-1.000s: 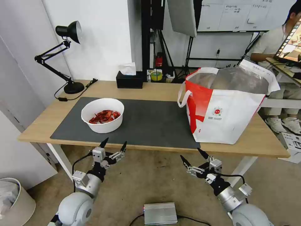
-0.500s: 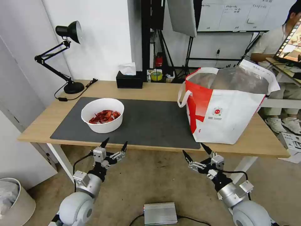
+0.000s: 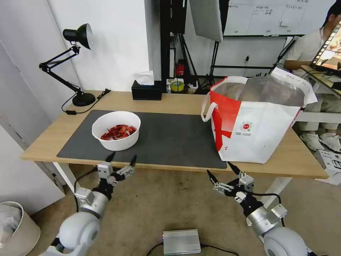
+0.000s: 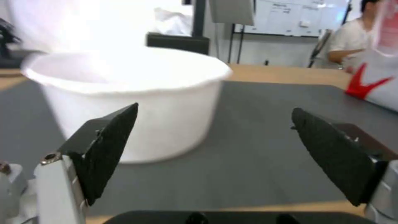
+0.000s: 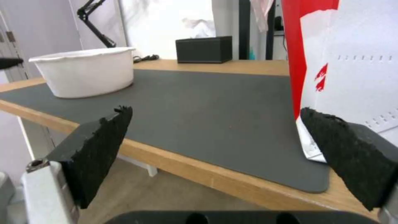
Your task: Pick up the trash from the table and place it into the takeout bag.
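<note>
The trash in sight is a white round bowl (image 3: pixel 116 130) of red crayfish shells, standing on the left part of the dark grey mat (image 3: pixel 170 138) on the table (image 3: pixel 170 100). The takeout bag (image 3: pixel 255 121), white and red with a foil lining, stands open-topped on the table's right side. My left gripper (image 3: pixel 122 158) is open, a little above table height at the table's front edge in front of the bowl. In the left wrist view the bowl (image 4: pixel 124 93) is close ahead of the left gripper (image 4: pixel 214 109). My right gripper (image 3: pixel 219 169) is held open a little above table height, just off the front edge near the bag (image 5: pixel 352 62).
A black desk lamp (image 3: pixel 76 64) stands at the table's back left, a black tissue box (image 3: pixel 146 91) at the back middle. On the floor lie a silver box (image 3: pixel 182 241) between the arms and a round bin (image 3: pixel 14 227) at the left.
My left gripper has shifted left and a little closer to the table edge, toward the bowl. The right gripper drifted slightly right at first, then held still.
</note>
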`<state>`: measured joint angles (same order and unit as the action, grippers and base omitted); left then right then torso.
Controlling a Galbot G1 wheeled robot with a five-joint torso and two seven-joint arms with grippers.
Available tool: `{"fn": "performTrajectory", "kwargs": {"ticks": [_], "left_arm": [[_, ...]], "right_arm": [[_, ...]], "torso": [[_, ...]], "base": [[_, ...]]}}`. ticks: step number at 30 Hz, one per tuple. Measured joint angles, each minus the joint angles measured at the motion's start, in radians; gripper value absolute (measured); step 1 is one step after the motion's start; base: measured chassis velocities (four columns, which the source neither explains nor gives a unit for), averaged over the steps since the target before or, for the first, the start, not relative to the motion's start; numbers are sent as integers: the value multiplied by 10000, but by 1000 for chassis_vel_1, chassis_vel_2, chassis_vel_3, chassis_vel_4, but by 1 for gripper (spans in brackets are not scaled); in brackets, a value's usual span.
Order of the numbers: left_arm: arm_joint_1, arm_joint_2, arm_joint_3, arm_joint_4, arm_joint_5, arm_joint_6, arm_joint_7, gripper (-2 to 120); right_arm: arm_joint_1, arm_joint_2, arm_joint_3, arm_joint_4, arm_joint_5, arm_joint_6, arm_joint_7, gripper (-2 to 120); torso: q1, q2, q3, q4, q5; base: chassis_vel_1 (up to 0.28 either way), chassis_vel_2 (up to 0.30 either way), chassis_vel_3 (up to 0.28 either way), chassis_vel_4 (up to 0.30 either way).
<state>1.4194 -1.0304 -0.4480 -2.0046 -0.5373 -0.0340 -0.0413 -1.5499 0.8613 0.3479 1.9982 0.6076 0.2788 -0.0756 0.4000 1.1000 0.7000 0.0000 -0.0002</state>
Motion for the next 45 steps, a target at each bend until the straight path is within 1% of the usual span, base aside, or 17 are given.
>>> {"fn": "performTrajectory", "kwargs": {"ticks": [4,7,9,10,13,15,16,18,19,22,23,26,28,32,37,39,45], "left_arm": [[-71,345,-259,-124,-152,349,-238,100],[-132,1083,-475,-199,-410,928,-714,100],[-135,1231,-556,-243,-563,1005,-744,100],[-135,1471,-748,-397,-1052,1168,-764,100],[-175,1661,-911,-541,-1611,1320,-782,100],[-387,1894,-1065,-708,-2404,1757,-1018,100],[-387,1894,-1065,-708,-2404,1757,-1018,100],[-674,2082,-1130,-798,-3042,2180,-1425,100],[-674,2082,-1130,-798,-3042,2180,-1425,100],[-1572,2570,-1134,-794,-4040,3084,-2291,100],[-1572,2570,-1134,-794,-4040,3084,-2291,100],[-2144,2991,-1112,-635,-4774,3542,-2678,100],[-2883,3315,-907,-242,-5591,4001,-2895,100],[-3769,3657,-325,308,-6404,4284,-3075,100],[-4554,3828,251,764,-6925,4602,-3109,100],[-5158,3894,745,1132,-7166,4977,-3171,100],[-5997,3924,1415,1693,-7348,5719,-3337,100]], "right_arm": [[0,0,0,0,2,-2,-2,100],[0,-1,1,0,5,-6,-4,100],[0,-1,2,0,6,-8,-4,100],[0,-1,1,0,7,-8,-5,100],[0,-1,1,0,8,-9,-6,100],[0,-1,1,0,10,-10,-7,100],[0,-1,1,0,10,-10,-7,100],[0,-1,0,1,12,-10,-9,100],[0,-1,0,1,12,-10,-9,100],[0,-1,0,0,14,-9,-12,100],[0,-1,0,0,14,-9,-12,100],[0,-1,0,-1,17,-10,-14,100],[0,-1,0,-2,18,-10,-16,100],[0,-1,0,-2,19,-10,-18,100],[0,-1,0,-2,19,-10,-18,100],[1,-1,0,-2,19,-10,-18,100],[1,-2,0,-2,19,-9,-19,100]], "torso": [[0,0,0,0,2],[0,0,0,0,0],[0,0,0,1,-1],[0,0,0,0,2],[0,0,0,1,1],[0,-1,0,0,1],[0,-1,0,0,1],[0,0,0,1,0],[0,0,0,1,0],[0,-1,0,-1,0],[0,-1,0,-1,0],[1,-1,0,0,2],[0,-1,0,1,3],[1,-2,1,0,2],[1,-2,0,1,1],[1,-2,1,0,1],[1,-2,0,0,0]], "base": [[0,0,0,0],[0,0,0,0],[0,0,0,0],[0,0,0,0],[0,0,0,0],[0,0,0,0],[0,0,0,0],[0,0,0,0],[0,0,0,0],[0,0,0,0],[0,0,0,0],[0,0,0,0],[0,0,0,0],[0,0,0,0],[0,0,0,0],[0,0,0,0],[0,0,0,0]]}}
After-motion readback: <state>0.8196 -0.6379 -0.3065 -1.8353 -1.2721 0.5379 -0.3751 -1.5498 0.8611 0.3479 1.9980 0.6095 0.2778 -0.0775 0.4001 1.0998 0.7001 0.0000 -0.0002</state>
